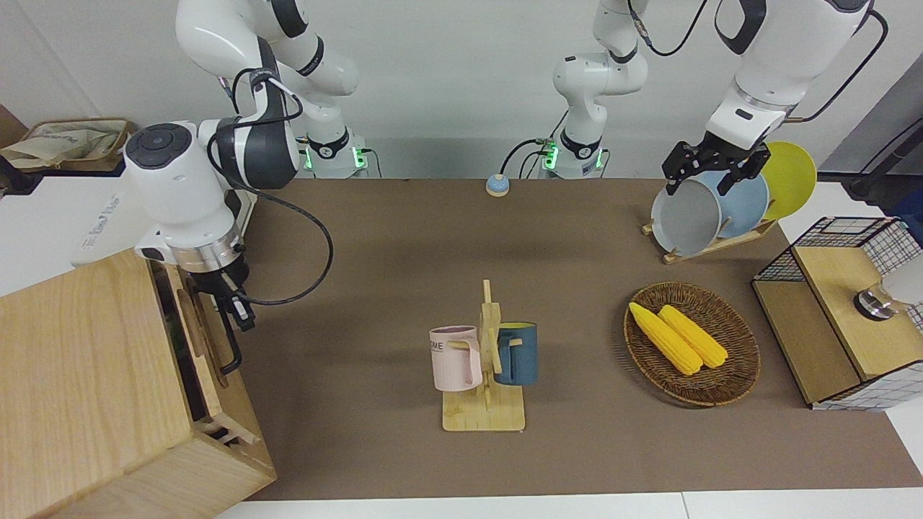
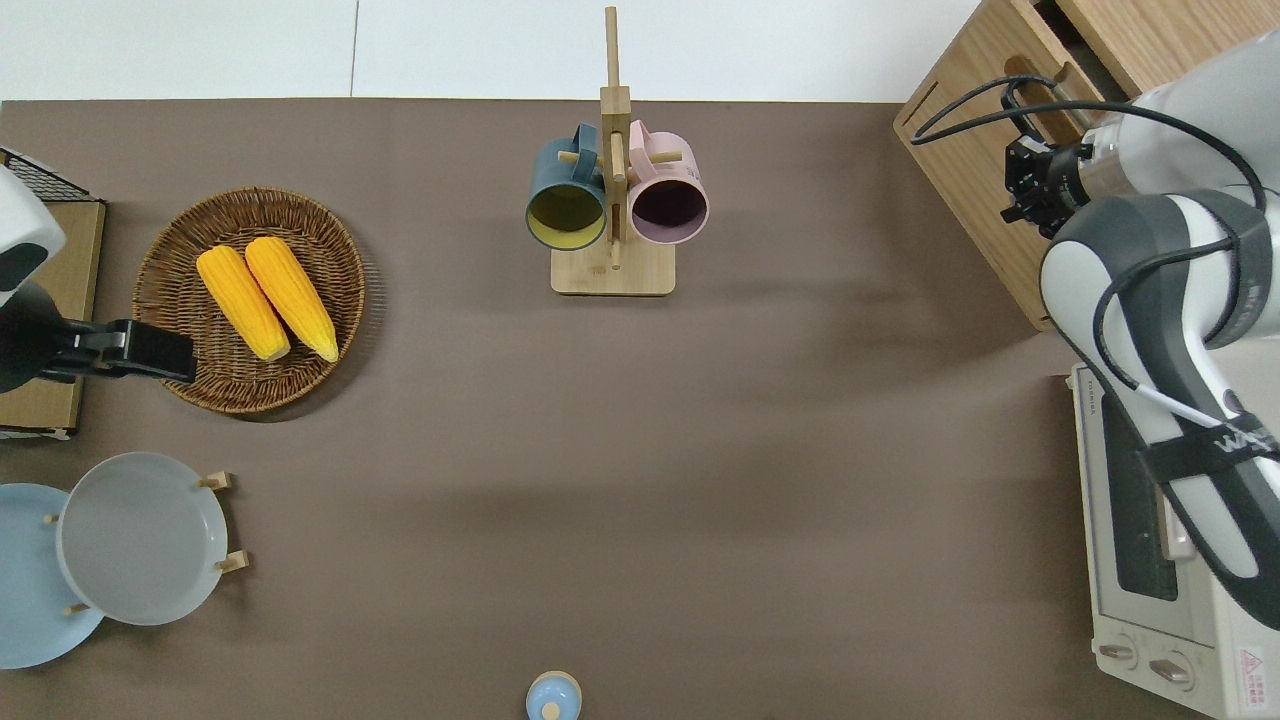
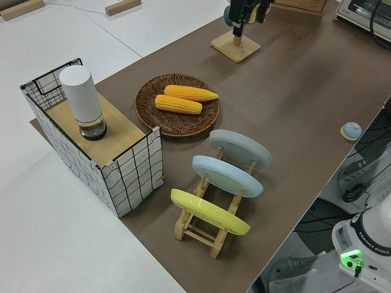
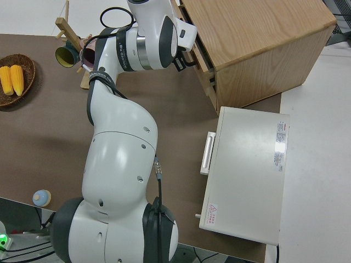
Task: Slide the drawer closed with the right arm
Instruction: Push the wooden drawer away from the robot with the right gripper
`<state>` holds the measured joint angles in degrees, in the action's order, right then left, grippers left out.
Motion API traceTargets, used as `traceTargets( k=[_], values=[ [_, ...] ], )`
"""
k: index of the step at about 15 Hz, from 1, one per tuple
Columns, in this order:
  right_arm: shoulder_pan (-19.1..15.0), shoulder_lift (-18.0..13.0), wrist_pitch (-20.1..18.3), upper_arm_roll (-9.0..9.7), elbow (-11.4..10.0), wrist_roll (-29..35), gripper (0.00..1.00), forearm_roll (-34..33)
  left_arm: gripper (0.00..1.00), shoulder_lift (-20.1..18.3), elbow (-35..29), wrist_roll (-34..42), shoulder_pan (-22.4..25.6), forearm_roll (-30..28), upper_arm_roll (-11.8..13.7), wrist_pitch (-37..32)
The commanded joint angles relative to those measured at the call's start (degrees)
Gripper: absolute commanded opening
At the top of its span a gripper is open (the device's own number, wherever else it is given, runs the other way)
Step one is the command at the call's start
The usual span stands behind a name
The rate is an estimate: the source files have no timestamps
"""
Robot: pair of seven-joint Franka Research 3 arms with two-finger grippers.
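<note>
Nearest the front camera, the big wooden cabinet [image 1: 108, 389] fills the right arm's end of the table, and everything can be placed from it. Its drawer [image 1: 204, 339] stands out a little from the cabinet's face, toward the middle of the table, with a dark gap showing along its top edge. The black bar handle [image 1: 232, 344] runs lengthwise along the drawer front. The right gripper [image 1: 229, 294] sits right at that front, by the handle's end nearer the robots; whether its fingers are parted or closed I cannot tell. To my eye the push must go straight into the cabinet, across the handle's length. The left arm [image 1: 750, 86] is parked.
</note>
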<state>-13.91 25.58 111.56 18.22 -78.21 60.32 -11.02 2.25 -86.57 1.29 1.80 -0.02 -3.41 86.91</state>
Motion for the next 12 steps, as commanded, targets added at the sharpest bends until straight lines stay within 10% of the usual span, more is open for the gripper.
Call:
traceTargets(
  k=[1,12],
  values=[
    [-2.7,1.3,3.4,1.21,1.7,-3.6,0.0,2.8,0.99,0.7,1.5,0.6,0.2,1.0,-0.4,-1.1],
    [-5.8,1.8,5.1,1.29,1.7,-8.6,0.0,5.1,0.99,0.7,1.4,0.6,0.2,1.0,-0.4,-1.1]
  ],
)
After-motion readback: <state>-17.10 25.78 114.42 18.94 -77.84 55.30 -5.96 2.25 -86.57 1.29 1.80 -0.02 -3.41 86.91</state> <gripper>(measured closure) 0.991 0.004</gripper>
